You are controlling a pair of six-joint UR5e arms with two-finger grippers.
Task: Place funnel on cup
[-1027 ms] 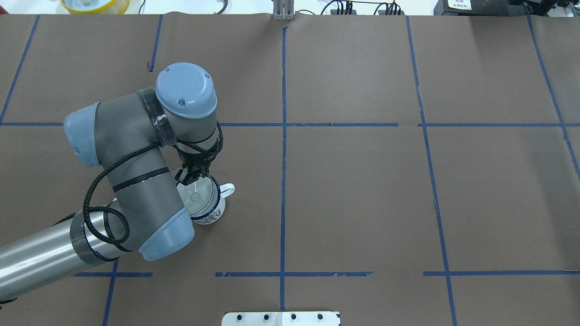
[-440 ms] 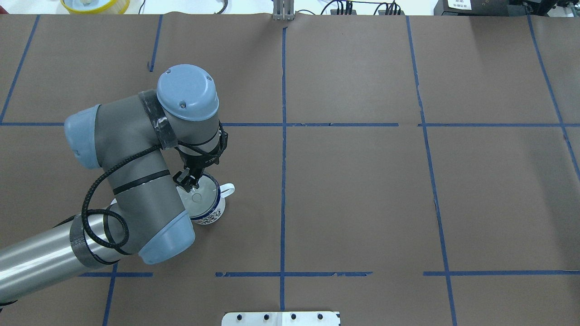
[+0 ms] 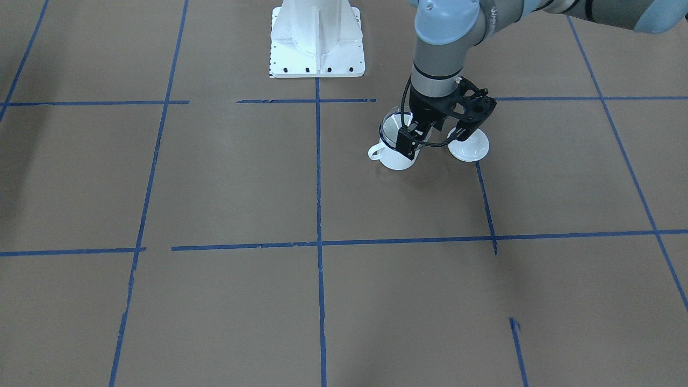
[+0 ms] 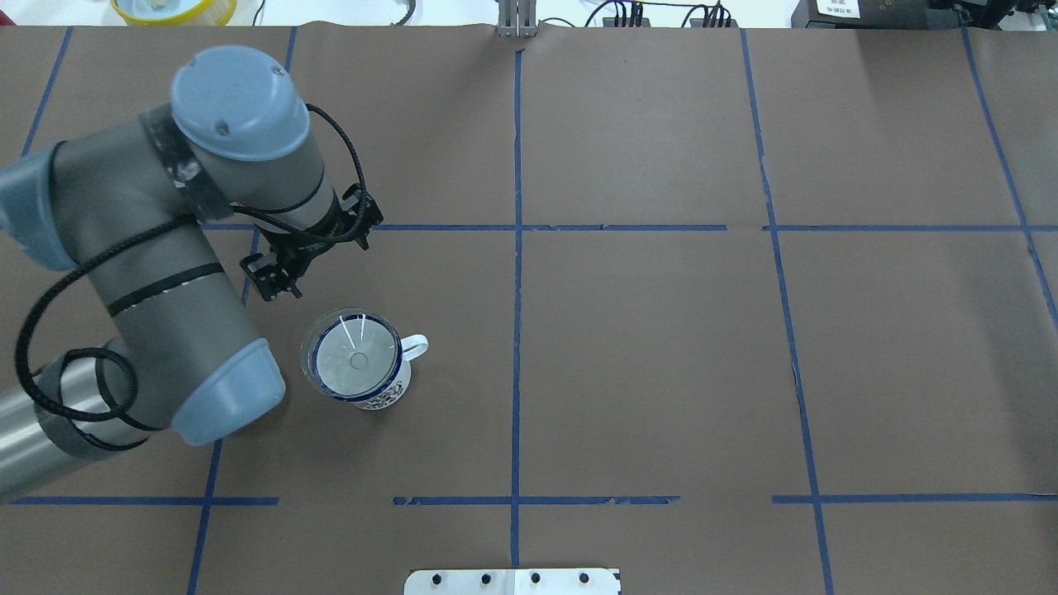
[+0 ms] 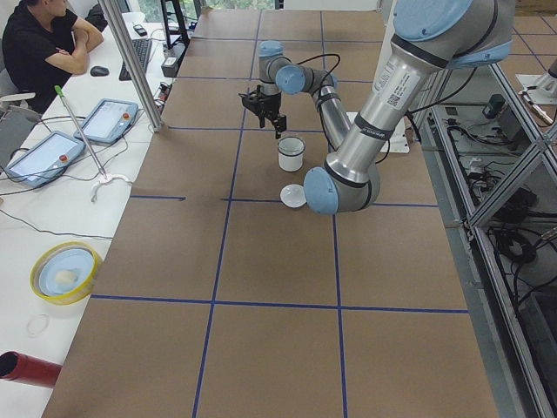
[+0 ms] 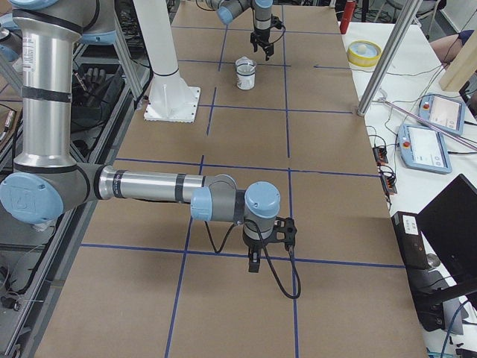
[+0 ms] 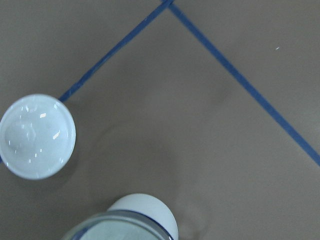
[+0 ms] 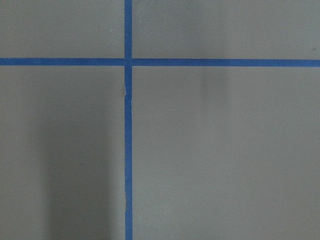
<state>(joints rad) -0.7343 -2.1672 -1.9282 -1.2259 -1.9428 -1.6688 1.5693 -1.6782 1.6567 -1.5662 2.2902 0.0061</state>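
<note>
The clear funnel (image 4: 351, 361) sits in the mouth of the white mug with a dark blue rim, the cup (image 4: 387, 397). The cup's handle points right in the overhead view. My left gripper (image 4: 310, 252) is open and empty, raised above the table behind and left of the cup. In the front view the left gripper (image 3: 435, 141) hangs between the cup (image 3: 395, 158) and a white lid, with the funnel's rim (image 3: 391, 121) showing above the mug. My right gripper (image 6: 253, 261) shows only in the right side view, over bare table far from the cup; it is open.
A white round lid (image 3: 468, 145) lies on the table beside the cup; it also shows in the left wrist view (image 7: 37, 136). The white robot base plate (image 3: 317, 48) stands at the near edge. A yellow bowl (image 4: 173, 8) sits off the far left edge.
My left gripper has let go of the funnel, risen and drawn back a little. The funnel stays seated on the cup.
</note>
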